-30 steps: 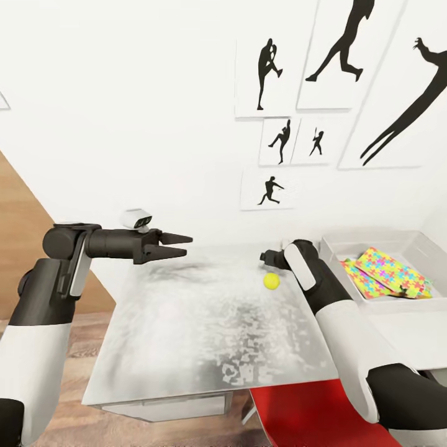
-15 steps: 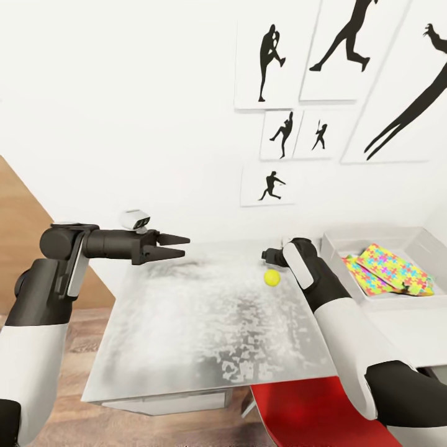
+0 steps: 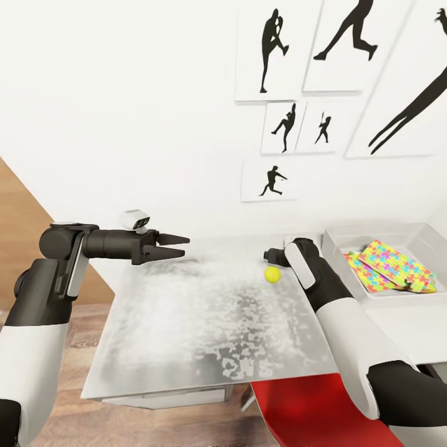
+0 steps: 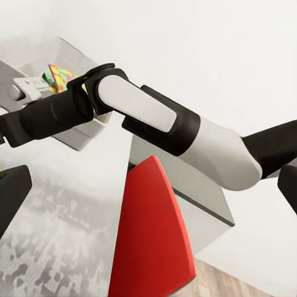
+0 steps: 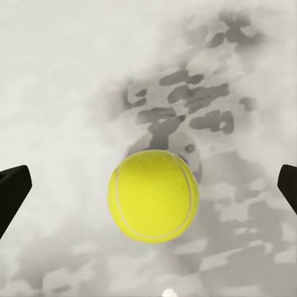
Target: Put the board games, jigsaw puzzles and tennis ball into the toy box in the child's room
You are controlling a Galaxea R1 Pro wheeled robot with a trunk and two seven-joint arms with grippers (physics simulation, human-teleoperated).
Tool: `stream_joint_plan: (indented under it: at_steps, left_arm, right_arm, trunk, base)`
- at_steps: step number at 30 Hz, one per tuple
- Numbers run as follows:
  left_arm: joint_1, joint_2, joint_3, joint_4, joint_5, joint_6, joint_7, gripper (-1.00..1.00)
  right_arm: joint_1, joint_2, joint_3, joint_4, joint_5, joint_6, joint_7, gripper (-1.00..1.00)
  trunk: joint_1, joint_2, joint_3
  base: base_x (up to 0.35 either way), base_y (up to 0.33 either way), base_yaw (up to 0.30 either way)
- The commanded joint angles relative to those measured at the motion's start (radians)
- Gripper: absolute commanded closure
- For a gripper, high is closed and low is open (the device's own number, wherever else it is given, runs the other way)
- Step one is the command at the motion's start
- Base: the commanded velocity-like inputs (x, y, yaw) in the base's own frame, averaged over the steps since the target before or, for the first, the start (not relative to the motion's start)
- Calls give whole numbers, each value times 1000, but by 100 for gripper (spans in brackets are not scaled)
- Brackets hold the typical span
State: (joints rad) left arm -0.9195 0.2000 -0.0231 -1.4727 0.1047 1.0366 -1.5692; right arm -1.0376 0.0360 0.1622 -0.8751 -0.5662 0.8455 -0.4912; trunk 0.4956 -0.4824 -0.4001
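Observation:
The tennis ball [image 3: 271, 274] lies on the mottled grey table [image 3: 205, 323] near its far right corner. My right gripper [image 3: 269, 254] hovers just above it, open; in the right wrist view the ball [image 5: 153, 195] sits between the spread fingertips [image 5: 12, 192] without touching them. The grey toy box [image 3: 335, 239] stands to the right of the ball, with the two multicolour jigsaw puzzles [image 3: 391, 267] lying inside it. My left gripper [image 3: 186, 245] is open and empty, held level above the table's far left part. Board games and the bed are out of view.
A red chair [image 3: 310, 410] is tucked under the table's near right edge, below my right arm. The white wall with black baseball prints [image 3: 271, 180] runs right behind the table. Wood floor [image 3: 25, 248] shows to the left.
The whole picture has shifted up a little, so the camera moved. Against the table, my right gripper now sits slightly closer to the tennis ball. The left arm keeps its pose.

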Motion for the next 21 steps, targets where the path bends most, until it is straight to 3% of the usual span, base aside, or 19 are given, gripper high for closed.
stream_joint_plan:
  at_steps: [1,21]
  left_arm:
    - [-1,1,-2,0,3,11,-2,-100]
    - [-1,3,-1,0,3,11,-2,-100]
  right_arm:
    - [-1,-1,2,-1,-11,1,-10,-100]
    - [-1,1,4,-1,-9,2,-10,-100]
  trunk:
    - [0,-2,-3]
    - [0,-2,-36]
  base:
    - [0,0,0]
    - [0,0,0]
